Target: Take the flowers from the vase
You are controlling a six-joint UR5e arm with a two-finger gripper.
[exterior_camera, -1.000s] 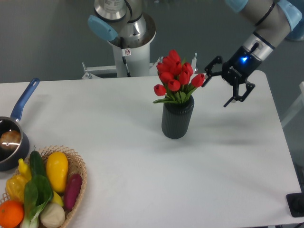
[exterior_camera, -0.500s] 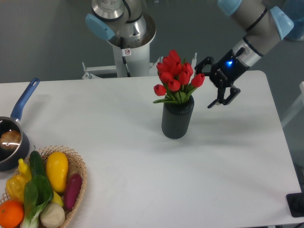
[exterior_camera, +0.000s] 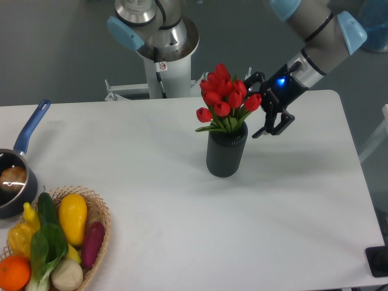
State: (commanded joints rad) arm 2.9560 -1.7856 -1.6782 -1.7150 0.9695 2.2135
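Observation:
The flowers (exterior_camera: pixel 223 97), red tulips with green leaves, stand upright in the dark grey ribbed vase (exterior_camera: pixel 226 150) near the middle of the white table. My black gripper (exterior_camera: pixel 253 105) hangs just right of the blooms, tilted toward them, open. One finger reaches behind the top right tulips and the other points down toward the table right of the vase. Nothing is held between the fingers. The lower stems are hidden inside the vase.
A blue-handled saucepan (exterior_camera: pixel 14 176) sits at the left edge. A wicker basket (exterior_camera: pixel 100 210) of vegetables and fruit fills the front left corner. The arm's base column (exterior_camera: pixel 162 48) stands behind the table.
My gripper has moved left, from well to the right of the bouquet to right beside the tulips. The flowers and vase have not moved.

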